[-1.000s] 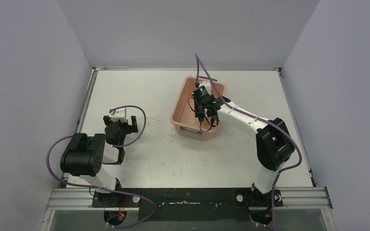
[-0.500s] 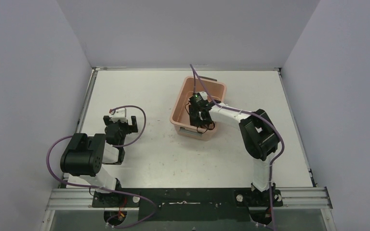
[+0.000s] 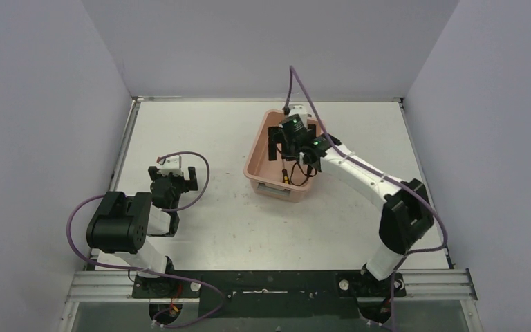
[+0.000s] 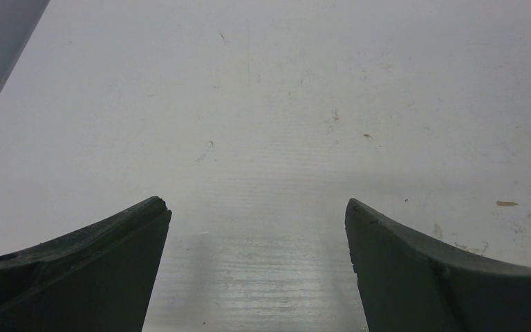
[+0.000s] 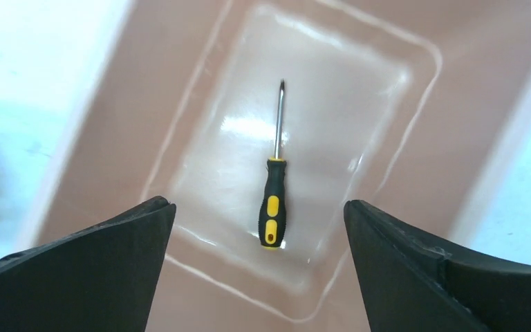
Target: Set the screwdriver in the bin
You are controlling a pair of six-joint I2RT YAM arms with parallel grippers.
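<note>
The screwdriver, black handle with yellow patches and a thin shaft, lies flat on the floor of the salmon-pink bin. My right gripper hangs above it, open, with nothing between its fingers. In the top view the right gripper hovers over the middle of the bin, and the screwdriver shows at the bin's near end. My left gripper rests at the left of the table, open and empty; in its wrist view the left gripper faces bare table.
The white table is closed in by grey walls at the left, back and right. A purple cable arcs up above the right wrist. The bin stands at centre right, well apart from the left arm.
The right gripper went from shut to wide open and let go of the screwdriver, which now lies on the bin floor. It also lifted and drew back toward the bin's far end. The left arm stayed still.
</note>
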